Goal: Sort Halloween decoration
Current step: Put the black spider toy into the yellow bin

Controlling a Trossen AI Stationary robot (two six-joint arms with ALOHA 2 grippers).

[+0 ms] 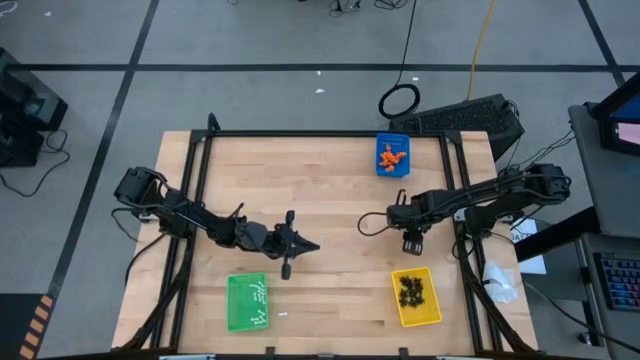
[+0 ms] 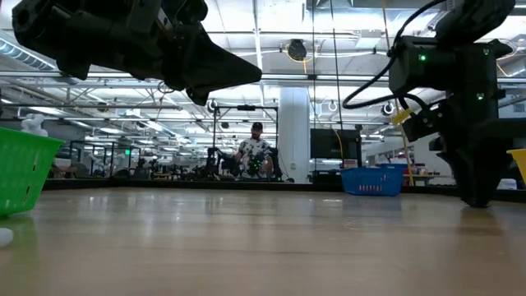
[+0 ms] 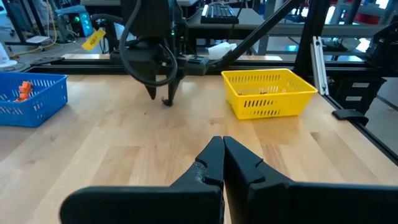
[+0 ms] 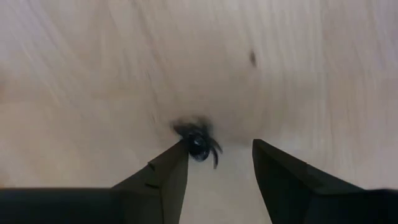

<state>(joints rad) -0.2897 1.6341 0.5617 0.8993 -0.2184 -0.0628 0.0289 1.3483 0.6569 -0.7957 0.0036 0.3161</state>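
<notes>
A small black spider-like trinket (image 4: 199, 144) lies on the bare wood between the trays, and it also shows in the left wrist view (image 3: 166, 101). My right gripper (image 4: 221, 146) points down over it, open, with the spider close to one fingertip (image 4: 179, 154) and the other finger well to its side. In the high view this gripper (image 1: 412, 243) stands just beyond the yellow tray (image 1: 415, 297). My left gripper (image 3: 222, 140) is shut and hovers level above the table's middle (image 1: 308, 246), holding nothing. My right gripper comes from above, pointing down, and one fingertip (image 4: 179, 154) stands right against the black spider's body (image 4: 198, 147), which lies on the table. Whether that finger touches the spider I cannot tell.
The yellow tray holds several black pieces (image 1: 410, 290). A blue tray (image 1: 392, 155) with orange lumps sits at the far edge. A green tray (image 1: 247, 301) with white sticks sits near the front left, and a small white piece (image 1: 283, 314) lies beside it. Bare wood lies between the arms.
</notes>
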